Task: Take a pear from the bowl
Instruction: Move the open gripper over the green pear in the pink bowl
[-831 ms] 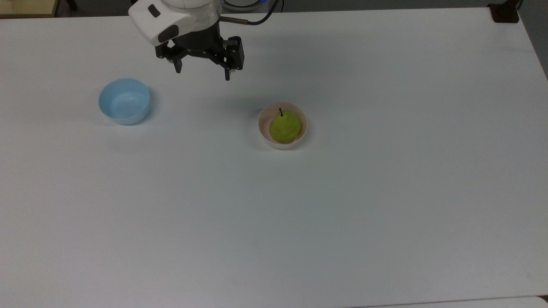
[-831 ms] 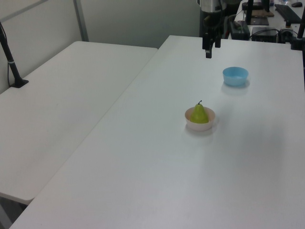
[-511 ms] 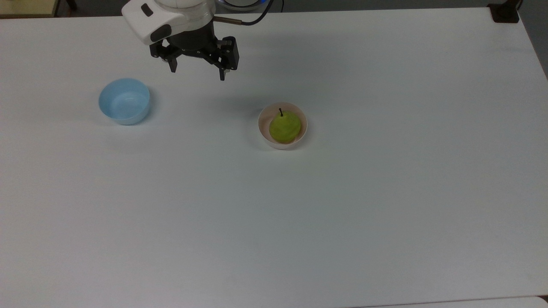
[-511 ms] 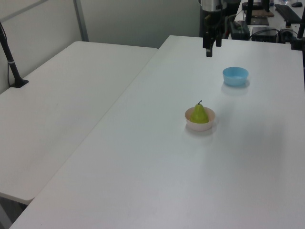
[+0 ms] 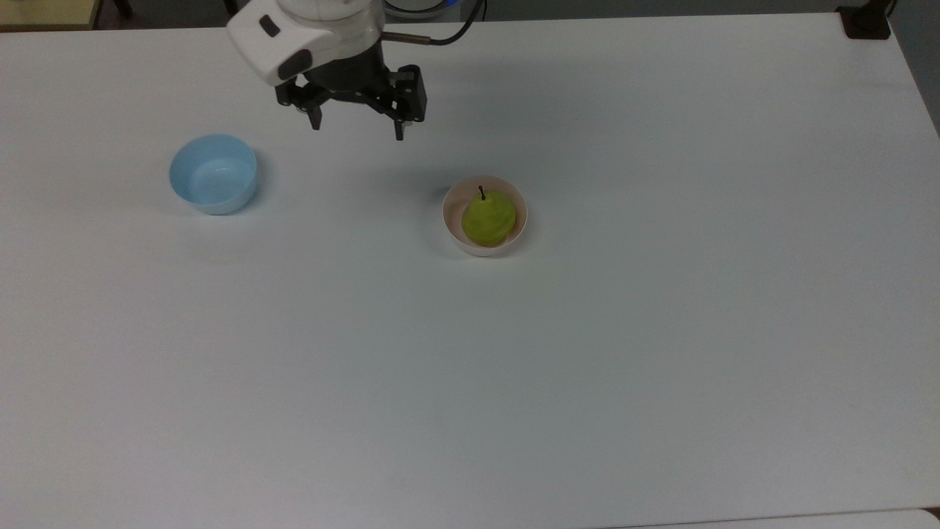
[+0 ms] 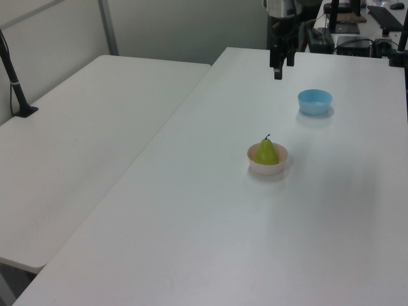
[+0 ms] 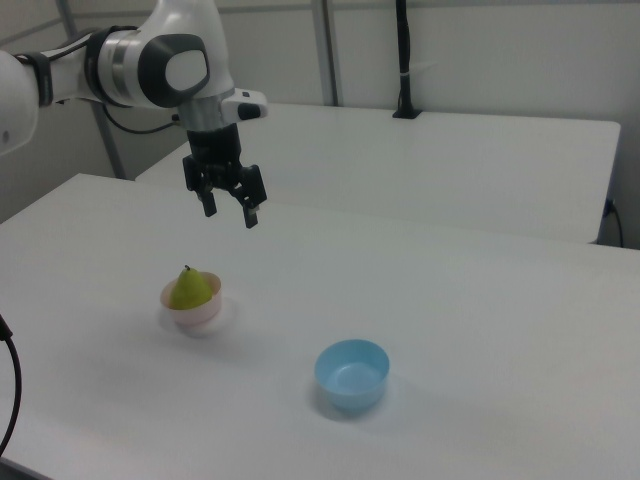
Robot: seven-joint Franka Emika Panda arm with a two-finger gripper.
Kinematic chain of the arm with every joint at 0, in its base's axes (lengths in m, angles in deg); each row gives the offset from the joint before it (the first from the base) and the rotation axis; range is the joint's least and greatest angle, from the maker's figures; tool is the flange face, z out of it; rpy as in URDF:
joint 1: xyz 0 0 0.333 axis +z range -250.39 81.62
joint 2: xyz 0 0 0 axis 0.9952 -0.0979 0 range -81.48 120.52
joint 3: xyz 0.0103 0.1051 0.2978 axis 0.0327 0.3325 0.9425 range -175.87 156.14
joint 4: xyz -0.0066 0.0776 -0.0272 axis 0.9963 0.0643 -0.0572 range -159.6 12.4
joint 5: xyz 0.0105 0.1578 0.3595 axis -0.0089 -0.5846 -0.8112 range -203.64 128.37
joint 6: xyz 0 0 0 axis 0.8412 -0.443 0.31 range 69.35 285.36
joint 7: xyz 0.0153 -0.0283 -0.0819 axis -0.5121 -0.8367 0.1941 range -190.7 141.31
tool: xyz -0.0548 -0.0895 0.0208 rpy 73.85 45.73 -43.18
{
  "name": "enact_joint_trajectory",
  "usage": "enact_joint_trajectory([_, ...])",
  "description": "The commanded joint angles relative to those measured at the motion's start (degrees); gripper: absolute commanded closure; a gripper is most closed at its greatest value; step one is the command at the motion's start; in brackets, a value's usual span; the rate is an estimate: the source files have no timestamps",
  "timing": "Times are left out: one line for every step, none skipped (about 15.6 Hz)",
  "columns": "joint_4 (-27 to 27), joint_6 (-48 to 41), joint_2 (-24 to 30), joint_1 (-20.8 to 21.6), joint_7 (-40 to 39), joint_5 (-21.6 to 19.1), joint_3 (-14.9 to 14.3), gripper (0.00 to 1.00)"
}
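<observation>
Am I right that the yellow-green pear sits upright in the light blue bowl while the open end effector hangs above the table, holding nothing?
Not quite. The small yellow-green pear sits upright in the pale pink round plastic bowl, not the light blue plastic bowl, which holds nothing, as the top view shows. The rest stands: the open end effector hangs above the white table, holding nothing.

Two white tables [image 6: 191,210] [image 6: 83,140] stand side by side with a narrow gap between them. Pale walls [image 7: 480,50] rise behind, and a black pole [image 7: 403,60] stands on the far table.
</observation>
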Motion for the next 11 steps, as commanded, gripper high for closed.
enact_joint_trajectory([0.0, 0.4, -0.6, 3.3, -3.7, -0.9, -0.1, 0.0])
enact_joint_trajectory([0.0, 0.3, -1.3, 4.5, -3.2, -0.8, -0.1, 0.0])
enact_joint_trajectory([0.0, 0.3, -2.2, 6.1, -2.9, -0.7, -0.1, 0.0])
enact_joint_trajectory([0.0, 0.4, -2.9, 7.3, -2.9, -0.6, -0.1, 0.0])
enact_joint_trajectory([0.0, 0.4, -4.2, 8.1, -2.9, -0.6, -0.2, 0.0])
enact_joint_trajectory([0.0, 0.4, -5.2, 9.2, -2.9, -0.6, -0.1, 0.0])
enact_joint_trajectory([0.0, 0.5, -6.5, 10.3, -2.8, -0.6, -0.1, 0.0])
enact_joint_trajectory([0.0, 0.5, -7.8, 11.4, -2.9, -0.5, -0.2, 0.0])
enact_joint_trajectory([0.0, 0.8, -8.8, 12.2, -2.8, -0.5, -0.2, 0.0])
enact_joint_trajectory([-0.3, 1.9, -9.5, 12.9, -2.8, -0.5, -0.2, 0.0])
enact_joint_trajectory([-0.5, 3.5, -10.1, 13.2, -2.3, -0.5, -0.2, 0.0])
